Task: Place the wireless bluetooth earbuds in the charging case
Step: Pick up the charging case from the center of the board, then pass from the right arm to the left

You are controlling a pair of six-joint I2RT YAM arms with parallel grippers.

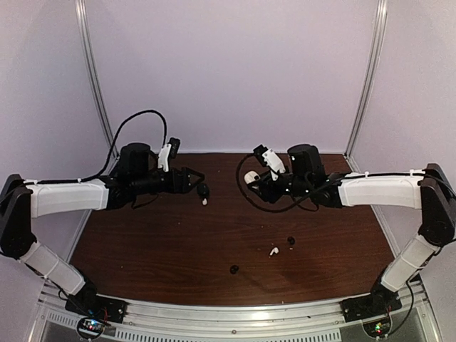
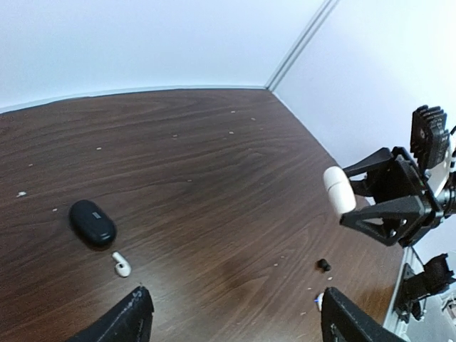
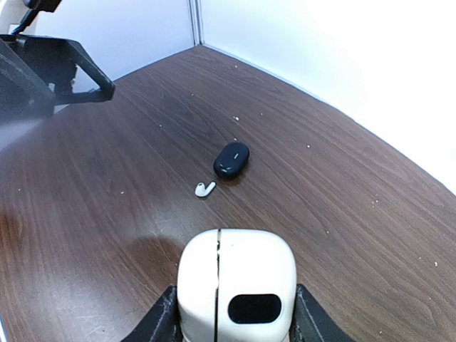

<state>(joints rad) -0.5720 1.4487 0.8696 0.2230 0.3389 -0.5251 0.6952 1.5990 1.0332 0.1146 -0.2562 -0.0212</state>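
My right gripper [image 3: 236,317] is shut on a closed white charging case [image 3: 237,281], held above the table; the same case [image 1: 251,178] shows in the top view and, from the left wrist, the case [image 2: 339,189] hangs at the right. A closed black charging case [image 2: 92,222] lies on the table with a white earbud [image 2: 122,266] beside it. My left gripper [image 2: 235,324] stands open over the wood near them, nothing between its fingers. A white earbud [image 1: 273,251] and two black earbuds [image 1: 291,241] [image 1: 234,269] lie nearer the front.
The brown wooden table [image 1: 142,242] is walled by white panels at the back and sides. A black cable [image 1: 246,192] loops under the right wrist. The left gripper's frame [image 3: 57,68] fills the right wrist view's upper left corner.
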